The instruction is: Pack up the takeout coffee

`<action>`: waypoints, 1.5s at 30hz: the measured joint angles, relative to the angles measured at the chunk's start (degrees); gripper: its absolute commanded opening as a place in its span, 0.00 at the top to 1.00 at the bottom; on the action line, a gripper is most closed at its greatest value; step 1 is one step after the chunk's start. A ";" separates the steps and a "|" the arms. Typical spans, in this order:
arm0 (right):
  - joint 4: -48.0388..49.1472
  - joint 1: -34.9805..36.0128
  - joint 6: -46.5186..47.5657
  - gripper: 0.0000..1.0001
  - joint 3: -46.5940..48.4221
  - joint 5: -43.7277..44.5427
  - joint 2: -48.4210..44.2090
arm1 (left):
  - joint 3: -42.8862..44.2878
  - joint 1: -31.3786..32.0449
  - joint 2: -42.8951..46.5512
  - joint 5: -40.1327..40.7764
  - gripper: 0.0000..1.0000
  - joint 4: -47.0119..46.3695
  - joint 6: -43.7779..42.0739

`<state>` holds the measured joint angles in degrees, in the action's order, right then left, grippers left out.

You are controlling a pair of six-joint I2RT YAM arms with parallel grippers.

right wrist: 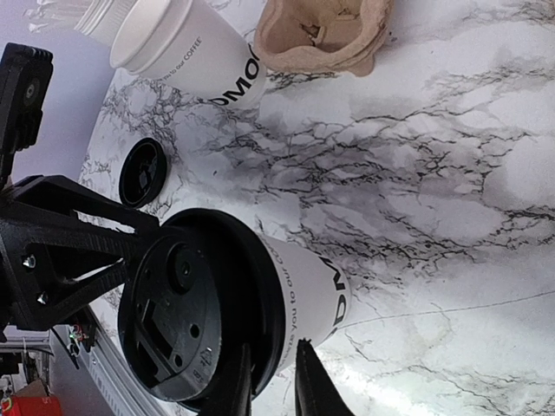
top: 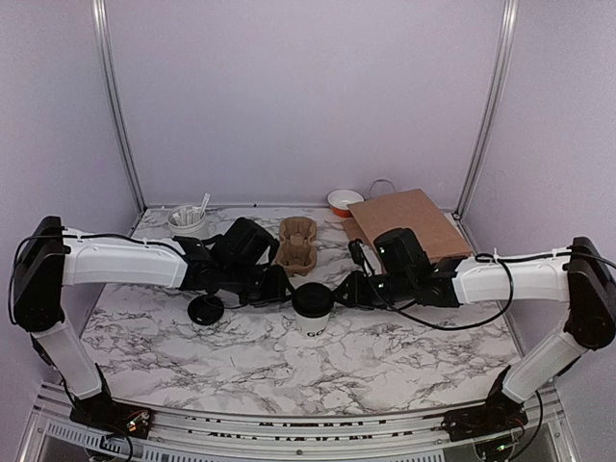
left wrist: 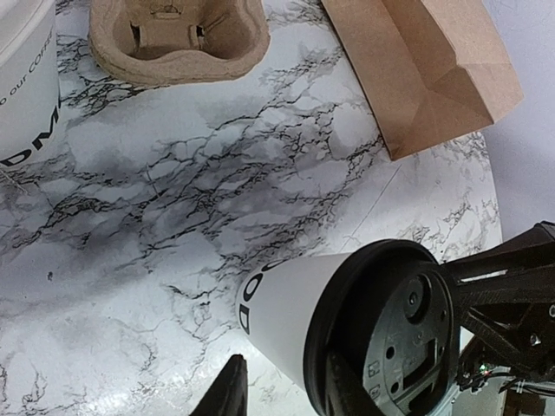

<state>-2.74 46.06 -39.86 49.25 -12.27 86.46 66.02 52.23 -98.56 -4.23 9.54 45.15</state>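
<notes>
The takeout coffee (top: 313,310), a white paper cup with dark lettering and a black lid, stands mid-table between both grippers. My right gripper (top: 348,289) is at the cup's right rim: in the right wrist view (right wrist: 276,386) one finger lies on the lid and one beside the cup wall (right wrist: 312,295). My left gripper (top: 281,287) is at the cup's left side. In the left wrist view (left wrist: 286,394) its jaws are apart. One finger is over the lid (left wrist: 381,329); the other stands clear of the cup wall (left wrist: 277,299).
A second white cup with no lid (right wrist: 191,48) stands under the left arm. A loose black lid (top: 206,309) lies left of the coffee. Behind are the brown pulp tray (top: 297,241), a brown paper bag (top: 409,221), a red-and-white bowl (top: 345,200) and a white canister with sticks (top: 188,221).
</notes>
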 measured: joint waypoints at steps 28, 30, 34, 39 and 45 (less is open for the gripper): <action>-8.48 0.04 1.14 0.86 7.19 3.74 -0.20 | 2.91 1.14 1.14 1.33 0.67 4.26 -2.25; -8.50 -0.07 1.36 0.95 7.19 3.82 -0.28 | 3.21 1.14 1.40 1.64 0.67 4.70 -2.47; -5.51 -0.85 1.25 1.00 6.95 0.15 -0.87 | 3.28 1.11 2.38 2.05 0.67 5.25 -2.86; 10.84 -3.13 -3.45 1.00 2.01 -11.08 -1.75 | 3.28 0.87 3.52 2.27 0.71 5.44 -3.19; 23.28 -3.98 -9.07 1.00 -0.83 -18.67 -1.25 | 3.26 0.28 5.68 2.58 0.71 5.44 -3.39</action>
<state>20.53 42.09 -48.93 48.42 -30.94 85.21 69.28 52.51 -92.88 -1.65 14.98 41.76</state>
